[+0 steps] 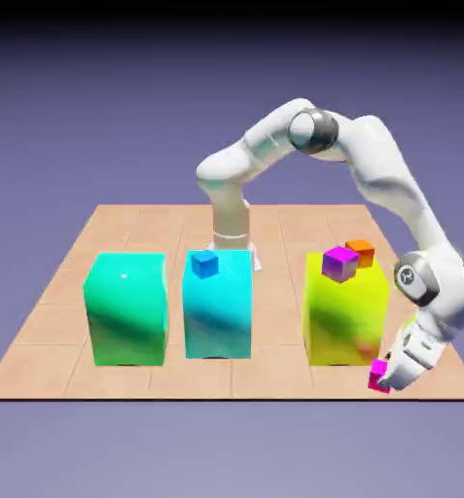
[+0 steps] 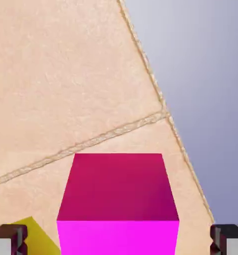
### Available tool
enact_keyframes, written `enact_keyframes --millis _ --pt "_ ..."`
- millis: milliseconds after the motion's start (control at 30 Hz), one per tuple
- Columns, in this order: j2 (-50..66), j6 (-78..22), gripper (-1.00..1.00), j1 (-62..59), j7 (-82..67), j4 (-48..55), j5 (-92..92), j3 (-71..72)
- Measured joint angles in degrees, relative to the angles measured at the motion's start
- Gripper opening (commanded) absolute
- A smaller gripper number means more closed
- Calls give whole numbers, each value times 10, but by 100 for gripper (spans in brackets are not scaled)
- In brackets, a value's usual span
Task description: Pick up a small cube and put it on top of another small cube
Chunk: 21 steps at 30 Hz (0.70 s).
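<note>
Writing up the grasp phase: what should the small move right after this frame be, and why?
Probably finish closing the gripper, without lifting yet. The hot-pink cube sits between the fingertips, with a gap on each side in the hand view, so it isn't gripped.

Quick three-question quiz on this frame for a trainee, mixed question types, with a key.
1. True or false: both fingertips are pressed against the pink cube.
2. Which block bears the orange cube?
A) green
B) cyan
C) yellow
3. Fill in the blank: the small blue cube sits on top of the ____ block.

Key:
1. False: in the hand view, the gripper is open around the pink cube, with a gap on each side.
2. C, the yellow block.
3. cyan
</note>
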Motion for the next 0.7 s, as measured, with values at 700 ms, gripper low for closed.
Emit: enact_keyframes --millis 700 --pt "-335 -271 -100 -245 284 -42 -127 336"
